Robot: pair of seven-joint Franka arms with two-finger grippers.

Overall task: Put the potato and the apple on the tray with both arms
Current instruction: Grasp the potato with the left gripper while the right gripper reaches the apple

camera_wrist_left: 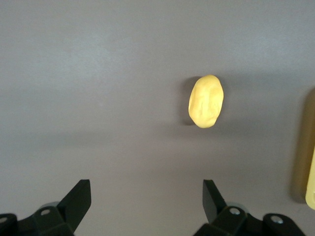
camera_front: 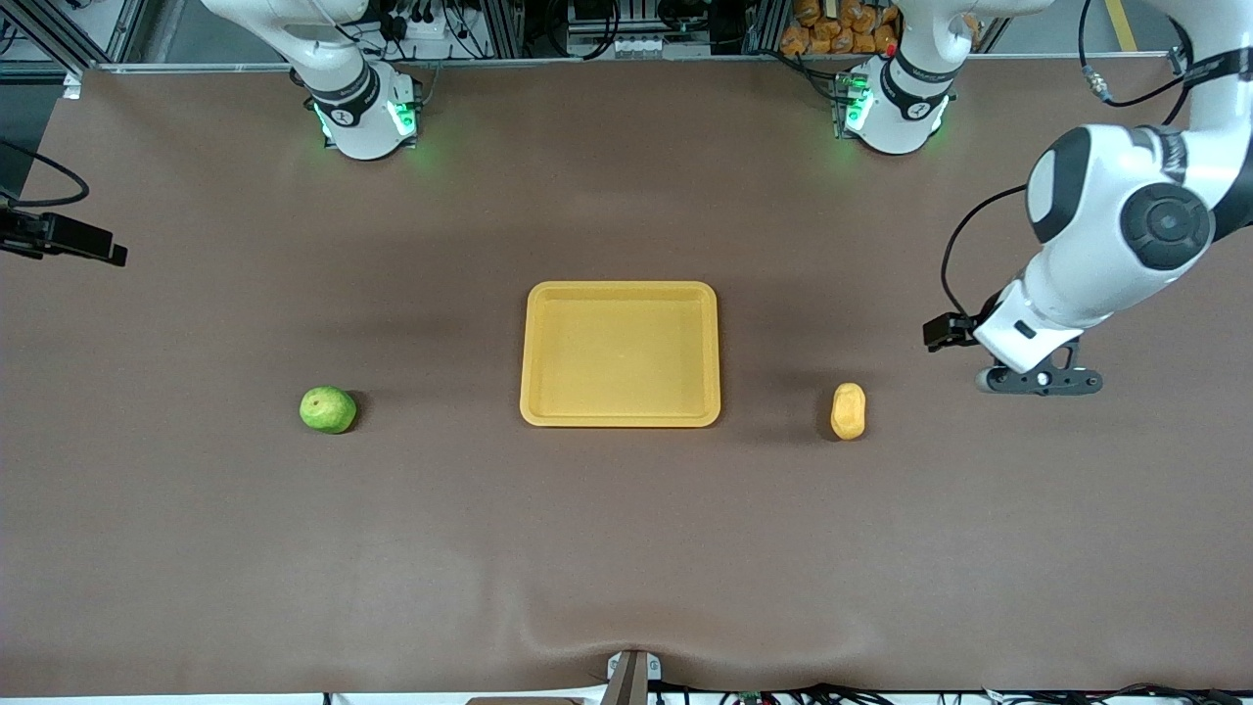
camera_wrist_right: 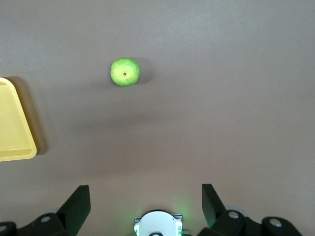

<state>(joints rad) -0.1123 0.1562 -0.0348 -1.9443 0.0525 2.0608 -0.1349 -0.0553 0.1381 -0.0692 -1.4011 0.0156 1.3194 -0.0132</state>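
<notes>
Left pincer (camera_front: pixel 1040 380) hangs wide open over bare desk (camera_front: pixel 626 548); the potato (camera_front: pixel 848 411) lies just off it toward the tray (camera_front: pixel 621 419), its short axis across the open fingers. Right pincer (camera_wrist_right: pixel 145 204), also open, looks down on the apple (camera_wrist_right: pixel 125 72).

Both wrist views cut the tray (camera_wrist_right: pixel 15 123) off at an edge.

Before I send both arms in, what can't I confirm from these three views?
- Right end effector: partly out of frame in the front view; only its spread fingertips show in the right wrist view.
- Tray: cut off by the edge in both wrist views.
- Undersides of the potato and apple: hidden against the table.
</notes>
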